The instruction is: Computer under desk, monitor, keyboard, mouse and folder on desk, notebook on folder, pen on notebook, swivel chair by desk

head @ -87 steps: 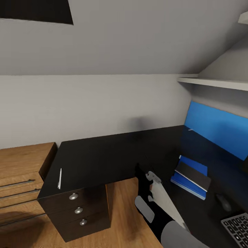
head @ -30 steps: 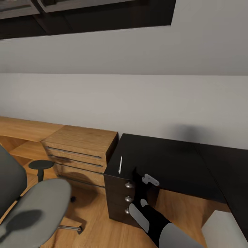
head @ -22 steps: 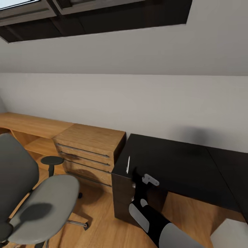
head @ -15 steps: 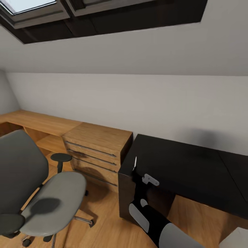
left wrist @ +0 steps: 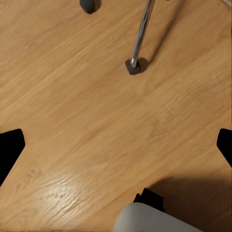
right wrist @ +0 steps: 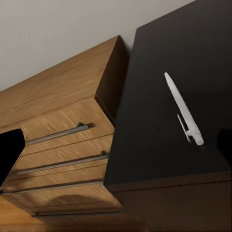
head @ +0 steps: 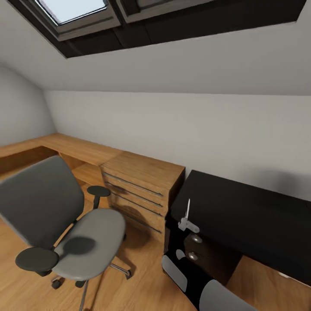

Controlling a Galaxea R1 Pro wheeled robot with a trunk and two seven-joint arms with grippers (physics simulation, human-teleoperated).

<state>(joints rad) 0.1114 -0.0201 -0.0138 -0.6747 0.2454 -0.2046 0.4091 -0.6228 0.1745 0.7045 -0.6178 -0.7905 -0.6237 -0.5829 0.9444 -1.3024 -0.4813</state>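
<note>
The swivel chair [head: 88,242], grey seat and back with black armrests, stands on the wood floor at the left in the head view. One end of the black desk [head: 246,216] shows at the right. The thin white pen [head: 188,208] lies near that end's edge, also seen as the pen [right wrist: 183,108] on the desk top [right wrist: 159,145]. My right gripper [right wrist: 116,147] hangs open above that desk end, nothing between its fingers. My left gripper [left wrist: 116,150] is open over bare floor, near a chrome chair leg and caster [left wrist: 134,63].
A light oak chest of drawers [head: 142,185] stands against the desk's end, with a low oak shelf [head: 65,147] running left along the wall. Dark desk drawers with round knobs [head: 196,238] sit under the pen. My right arm [head: 190,268] reaches forward. Skylights [head: 77,8] sit in the sloped ceiling.
The camera has swung left: folder, notebook and keyboard left the picture, the swivel chair and oak chest came in. My right arm keeps its pose; both grippers stay open.
</note>
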